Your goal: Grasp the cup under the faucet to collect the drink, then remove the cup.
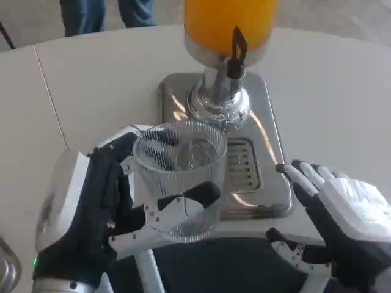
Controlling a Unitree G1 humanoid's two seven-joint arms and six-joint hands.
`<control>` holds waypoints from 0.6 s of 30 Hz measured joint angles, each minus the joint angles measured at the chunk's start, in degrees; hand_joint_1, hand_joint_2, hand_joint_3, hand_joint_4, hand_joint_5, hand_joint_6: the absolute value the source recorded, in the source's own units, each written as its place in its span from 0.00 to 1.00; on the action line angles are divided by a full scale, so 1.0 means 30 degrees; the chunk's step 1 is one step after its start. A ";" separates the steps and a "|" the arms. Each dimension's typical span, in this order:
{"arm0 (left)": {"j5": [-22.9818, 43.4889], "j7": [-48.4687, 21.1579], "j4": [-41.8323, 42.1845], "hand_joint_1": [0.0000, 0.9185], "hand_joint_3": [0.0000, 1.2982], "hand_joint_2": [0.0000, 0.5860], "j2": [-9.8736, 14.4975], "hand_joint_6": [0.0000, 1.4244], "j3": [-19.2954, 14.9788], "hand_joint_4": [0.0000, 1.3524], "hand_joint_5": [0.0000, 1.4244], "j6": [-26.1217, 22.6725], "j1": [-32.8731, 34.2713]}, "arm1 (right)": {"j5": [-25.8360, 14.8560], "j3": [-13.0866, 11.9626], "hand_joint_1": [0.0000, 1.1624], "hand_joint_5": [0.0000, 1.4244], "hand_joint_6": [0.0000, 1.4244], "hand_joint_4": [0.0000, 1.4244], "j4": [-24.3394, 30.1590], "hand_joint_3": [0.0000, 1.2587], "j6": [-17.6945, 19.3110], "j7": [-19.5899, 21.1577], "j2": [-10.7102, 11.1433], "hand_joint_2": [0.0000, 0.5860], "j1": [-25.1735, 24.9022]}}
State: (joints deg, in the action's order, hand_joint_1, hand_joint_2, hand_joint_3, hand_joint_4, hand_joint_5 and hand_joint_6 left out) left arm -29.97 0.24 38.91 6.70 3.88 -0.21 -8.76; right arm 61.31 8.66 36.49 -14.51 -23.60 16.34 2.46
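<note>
A clear ribbed plastic cup (180,180) is held upright by my left hand (104,213), whose fingers wrap around its sides. The cup holds no drink. It hangs in front of the dispenser's chrome base (269,146), just short of the drip grate (243,165). Behind it stands the drink dispenser with an orange juice tank (229,21) and a black faucet lever (237,52) on a chrome column. My right hand (339,217) hovers at the lower right, fingers spread, holding nothing.
The white table (91,85) runs all around the dispenser, with a seam on the left. A person's legs in blue jeans (107,13) stand beyond the far table edge. A shiny metal object (7,268) peeks in at the lower left corner.
</note>
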 measured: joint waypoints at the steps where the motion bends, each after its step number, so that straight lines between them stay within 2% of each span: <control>1: 0.0001 0.0000 0.0000 0.52 0.77 0.20 0.0016 1.00 0.0000 0.92 0.99 0.0000 0.0025 | -0.0032 0.0000 0.50 0.00 0.00 0.00 0.0000 0.05 0.0000 0.0000 0.0000 0.71 0.0000; 18: -0.0037 0.0000 -0.0016 0.52 0.77 0.20 0.0023 1.00 0.0121 0.92 1.00 0.0003 -0.0157 | 0.0165 0.0138 0.50 0.00 0.00 0.00 0.0087 0.05 0.0138 0.0001 0.0004 0.71 0.0044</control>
State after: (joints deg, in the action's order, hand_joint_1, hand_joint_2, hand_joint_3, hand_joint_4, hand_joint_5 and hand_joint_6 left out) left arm -30.08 0.24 38.87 6.77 4.24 -0.20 -9.23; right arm 61.81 9.08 36.75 -14.10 -23.59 16.35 2.59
